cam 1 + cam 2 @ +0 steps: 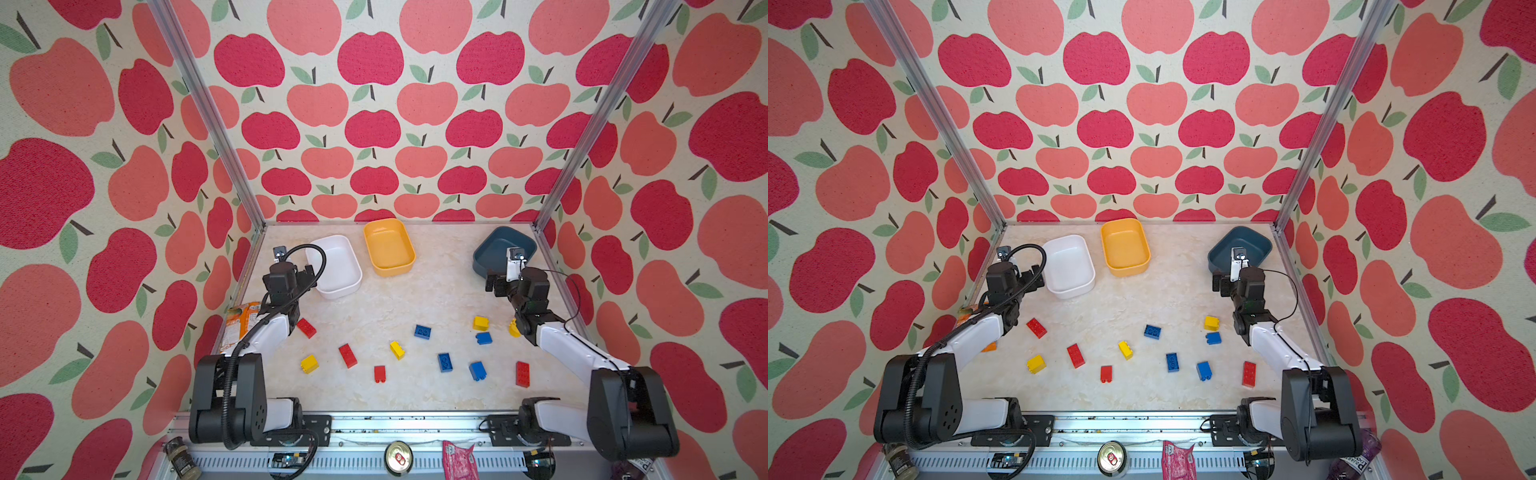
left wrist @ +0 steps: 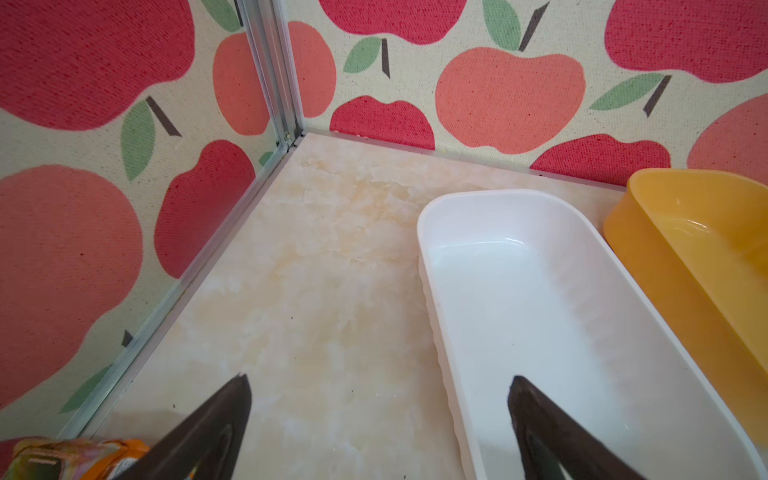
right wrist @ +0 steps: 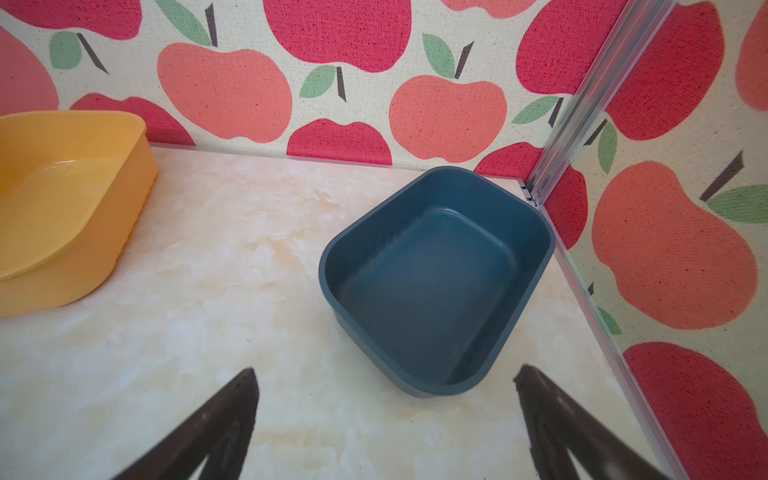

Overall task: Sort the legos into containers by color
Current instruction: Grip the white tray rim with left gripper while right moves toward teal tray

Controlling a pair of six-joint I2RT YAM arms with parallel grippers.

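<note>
My left fingers apart, empty, at edge of white tub, my right fingers apart, slate blue tub just ahead, legos behind both.

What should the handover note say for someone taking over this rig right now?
Left tool: open, empty, by the shallow white plastic tub.
Right tool: open, empty, facing the shallow dark slate-blue plastic tub.
Things: those two and the yellow-orange plastic tub stand empty along the far wall; small studded plastic red bricks, yellow bricks and blue bricks lie loose on the marble-look tabletop, nearer the arm bases.
Done: nothing sorted.
Left: every brick.
</note>
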